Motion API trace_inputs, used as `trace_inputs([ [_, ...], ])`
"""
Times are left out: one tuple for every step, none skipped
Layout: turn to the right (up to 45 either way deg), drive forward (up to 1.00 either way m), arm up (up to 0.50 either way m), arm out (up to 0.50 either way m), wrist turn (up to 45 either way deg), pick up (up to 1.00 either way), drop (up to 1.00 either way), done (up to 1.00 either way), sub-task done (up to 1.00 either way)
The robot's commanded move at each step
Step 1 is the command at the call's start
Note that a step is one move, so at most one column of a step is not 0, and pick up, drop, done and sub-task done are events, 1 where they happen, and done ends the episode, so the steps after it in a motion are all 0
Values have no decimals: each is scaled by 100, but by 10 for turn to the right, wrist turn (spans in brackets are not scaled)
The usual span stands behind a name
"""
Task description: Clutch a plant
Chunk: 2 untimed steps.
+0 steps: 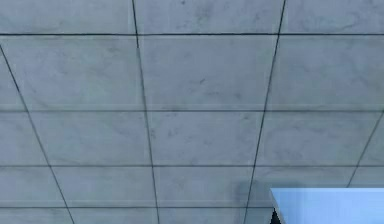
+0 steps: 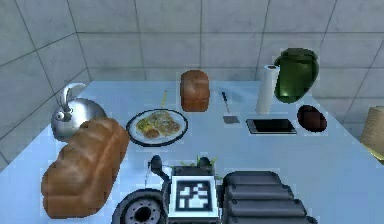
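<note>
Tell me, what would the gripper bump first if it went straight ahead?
Most likely the plate of food, which lies just beyond the gripper on the table; the upright brown loaf stands farther out. Height is hard to judge, so it might pass over the plate.

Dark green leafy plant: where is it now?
In the arm side view's upper right, the dark green leafy plant stands near the far edge of the pale table, right of the tall white roll and beyond the flat rectangular phone.
</note>
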Motion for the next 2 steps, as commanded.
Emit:
trace_inputs([
  [0, 0, -16, 0, 0, 0, 0, 0, 0],
  [0, 0, 0, 0, 0, 100, 0, 0, 0],
])
